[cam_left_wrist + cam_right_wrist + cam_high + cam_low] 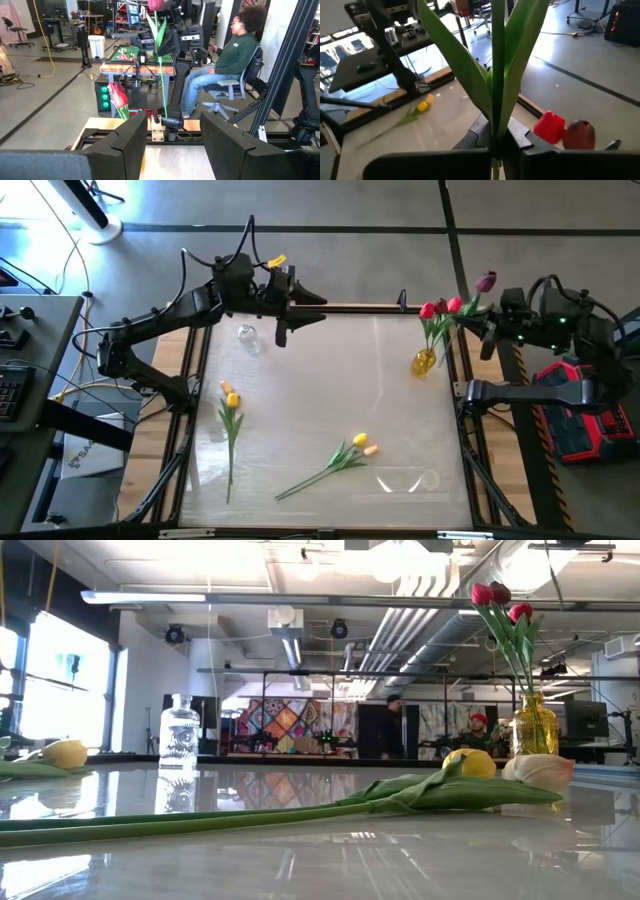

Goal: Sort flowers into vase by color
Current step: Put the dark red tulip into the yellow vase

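Right end effector holds a dark maroon tulip beside the yellow vase.

At the right edge of the high view, the right end effector (492,330) is closed on the stem of a maroon tulip (486,281), just beside the yellow vase (424,361) with red tulips (438,308). The left end effector (283,330), upper centre, is open and empty, near a clear vase (247,336). Yellow tulips (230,396) and (361,443) lie on the table (320,400). No readable writing shows on these things.
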Controlling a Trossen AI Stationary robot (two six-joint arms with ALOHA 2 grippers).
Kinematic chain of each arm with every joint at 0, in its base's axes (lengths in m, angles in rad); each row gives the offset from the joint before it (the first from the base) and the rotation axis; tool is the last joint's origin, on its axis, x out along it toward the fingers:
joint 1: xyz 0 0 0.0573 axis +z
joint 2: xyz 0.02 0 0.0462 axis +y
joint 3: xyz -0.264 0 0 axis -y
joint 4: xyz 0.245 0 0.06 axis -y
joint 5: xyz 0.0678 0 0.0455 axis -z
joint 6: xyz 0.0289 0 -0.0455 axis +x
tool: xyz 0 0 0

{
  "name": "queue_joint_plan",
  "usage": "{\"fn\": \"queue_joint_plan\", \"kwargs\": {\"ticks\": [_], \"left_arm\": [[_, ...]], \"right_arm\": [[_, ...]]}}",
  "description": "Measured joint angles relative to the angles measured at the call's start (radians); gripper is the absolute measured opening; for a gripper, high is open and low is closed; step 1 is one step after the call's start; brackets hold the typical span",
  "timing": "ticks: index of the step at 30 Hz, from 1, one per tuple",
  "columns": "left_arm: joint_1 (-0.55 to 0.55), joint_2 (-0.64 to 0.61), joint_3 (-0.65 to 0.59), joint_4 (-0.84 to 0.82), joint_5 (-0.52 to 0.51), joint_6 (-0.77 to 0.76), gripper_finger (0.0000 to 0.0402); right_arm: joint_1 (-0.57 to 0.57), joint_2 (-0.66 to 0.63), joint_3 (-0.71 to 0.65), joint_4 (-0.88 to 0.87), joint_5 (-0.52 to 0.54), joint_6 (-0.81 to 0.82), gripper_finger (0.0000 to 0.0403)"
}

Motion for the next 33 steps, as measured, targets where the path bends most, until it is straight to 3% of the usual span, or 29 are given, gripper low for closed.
{"fn": "queue_joint_plan", "kwargs": {"ticks": [15,25,33], "left_arm": [[0.0,0.0,0.0,0.0,0.0,-0.001,0.0172],[0.0,0.0,0.0,0.0,0.0,-0.001,0.0172],[0.0,0.0,0.0,0.0,0.0,-0.001,0.0172]], "right_arm": [[0.0,-0.166,0.0,-0.116,-0.035,-0.07,0.0],[0.0,-0.275,-0.113,-0.088,0.149,-0.035,0.0],[-0.001,-0.354,-0.29,0.023,0.192,-0.039,0.0]]}}
